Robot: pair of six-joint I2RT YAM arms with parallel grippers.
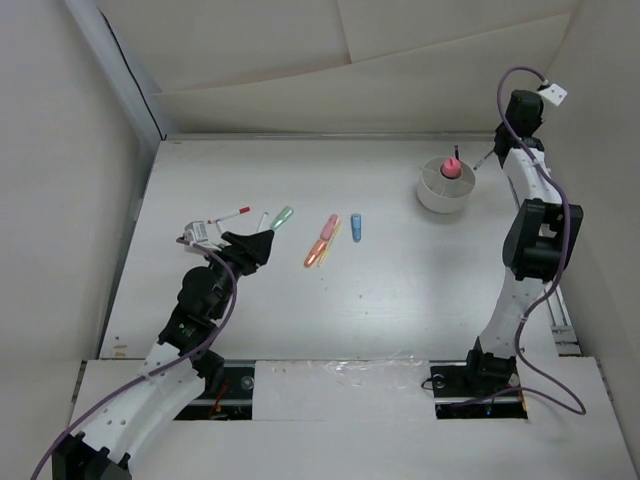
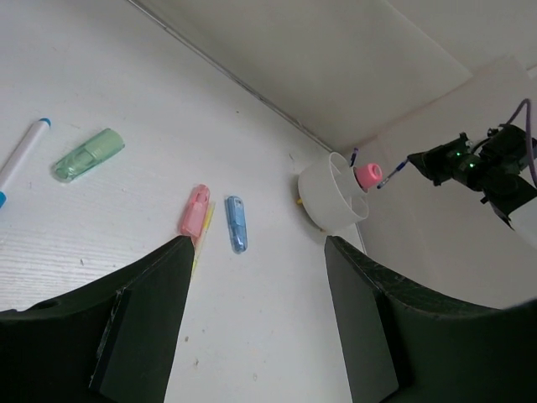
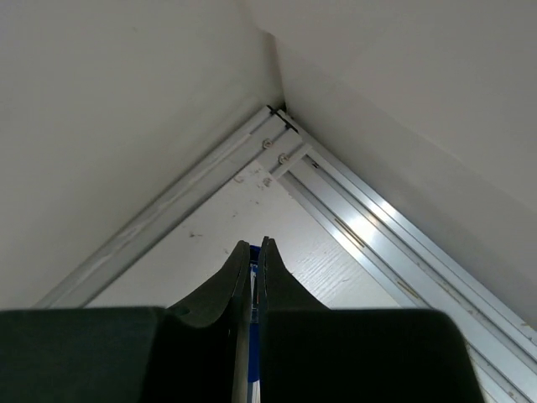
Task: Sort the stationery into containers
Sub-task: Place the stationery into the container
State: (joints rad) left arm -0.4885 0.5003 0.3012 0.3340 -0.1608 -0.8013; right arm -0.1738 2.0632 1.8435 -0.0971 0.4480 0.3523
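Thin blue pen (image 2: 391, 175) is pinched in the nearly closed right gripper (image 2: 414, 160), tip angled at the divided white cup (image 1: 430, 197) for drop-in. Left gripper (image 1: 265, 242) is held wide near the green marker (image 1: 283, 215), presumably for the next pick.

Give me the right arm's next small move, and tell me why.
Probably nudge the right gripper toward the white cup until the thin blue pen hangs over a free compartment, ready to drop. The jaws are shut on the pen, which slants at the cup's rim beside the pink-capped item; whether its tip is already inside I cannot tell.
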